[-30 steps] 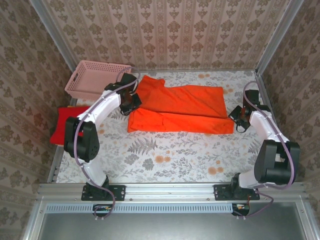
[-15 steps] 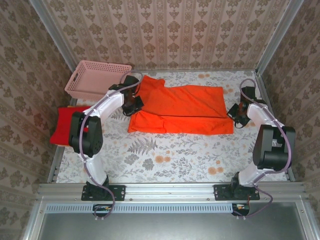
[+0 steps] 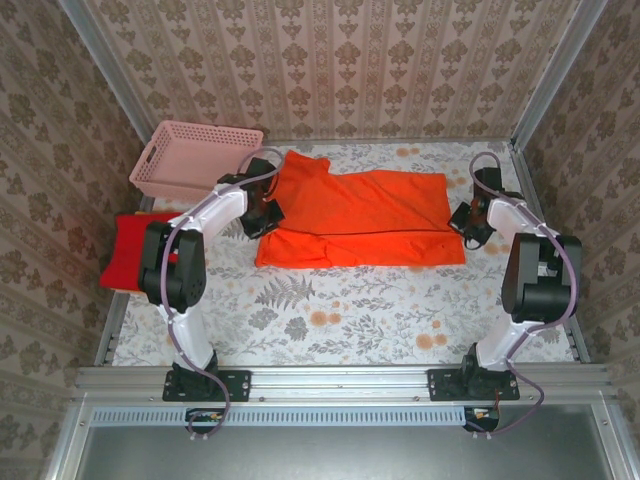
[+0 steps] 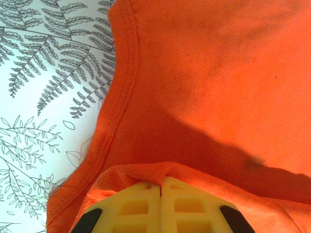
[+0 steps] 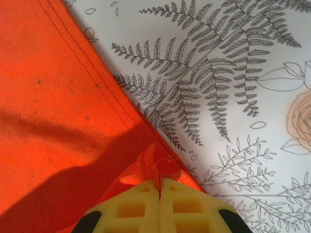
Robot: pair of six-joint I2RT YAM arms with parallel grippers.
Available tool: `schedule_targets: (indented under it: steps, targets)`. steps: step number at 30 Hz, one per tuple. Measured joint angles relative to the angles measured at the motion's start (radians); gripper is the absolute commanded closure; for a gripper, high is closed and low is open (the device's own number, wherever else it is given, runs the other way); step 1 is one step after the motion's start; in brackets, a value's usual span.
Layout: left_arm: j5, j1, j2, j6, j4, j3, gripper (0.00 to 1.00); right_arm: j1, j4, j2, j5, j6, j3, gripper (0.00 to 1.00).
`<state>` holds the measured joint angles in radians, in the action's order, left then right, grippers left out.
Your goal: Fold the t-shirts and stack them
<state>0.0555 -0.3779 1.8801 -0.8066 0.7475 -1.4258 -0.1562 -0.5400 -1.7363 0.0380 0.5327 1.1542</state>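
Since a second ago: right gripper [image 3: 466, 222] drawn in to the edge of the orange t-shirt [image 3: 355, 220] farthest from the pink basket [image 3: 195, 160]; left gripper [image 3: 262, 215] barely shifted, just beside the basket. Seen only in the wrist views: both clamped tight on orange cloth, left on a hem fold, right on a corner. Red t-shirt [image 3: 125, 250] just nearside of the basket.

Top camera looks down from high above and behind the arm bases, with the whole bench [image 3: 330, 310] in frame. Left wrist camera sits tight behind the left fingers [image 4: 138, 206], the orange t-shirt [image 4: 209, 82] right up against them. Right wrist camera, just as close behind the right fingers [image 5: 136, 208], shares that shirt's edge and the fern-print bench with the overhead view.
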Motion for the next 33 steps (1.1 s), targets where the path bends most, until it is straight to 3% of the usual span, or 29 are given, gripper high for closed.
schedule_targets:
  steps: [4, 7, 8, 11, 14, 17, 19, 26, 33]
  targets:
    - [0.001, 0.0, 0.0, 0.0, -0.003, 0.002, 1.0, 0.0, 0.018, -0.048, 0.008, -0.011, 0.021, 0.98]
    - [0.001, 0.0, 0.0, 0.0, -0.012, 0.002, 0.95, 0.0, 0.036, -0.082, 0.026, -0.021, 0.027, 0.78]
    - [0.001, 0.0, 0.0, 0.0, -0.016, 0.002, 0.91, 0.0, 0.044, -0.086, 0.03, -0.028, 0.027, 0.66]
    - [0.002, 0.0, 0.0, -0.005, -0.025, 0.002, 0.64, 0.0, 0.078, -0.082, 0.045, -0.043, 0.027, 0.38]
    - [0.001, 0.0, 0.0, -0.01, -0.036, 0.002, 0.36, 0.0, 0.142, -0.032, 0.053, -0.048, -0.014, 0.26]
    - [-0.015, -0.009, -0.01, -0.015, -0.05, 0.008, 0.19, 0.013, 0.174, 0.067, 0.055, -0.054, -0.074, 0.24]
    - [-0.029, -0.023, -0.035, -0.027, -0.06, 0.024, 0.17, 0.031, 0.187, 0.124, 0.056, -0.059, -0.101, 0.23]
    - [0.002, -0.078, -0.155, -0.103, -0.179, 0.171, 0.17, 0.15, 0.224, 0.164, 0.092, -0.058, -0.193, 0.27]
    - [0.021, -0.07, -0.156, -0.159, -0.271, 0.372, 0.17, 0.137, 0.196, 0.05, 0.105, -0.043, -0.205, 0.33]
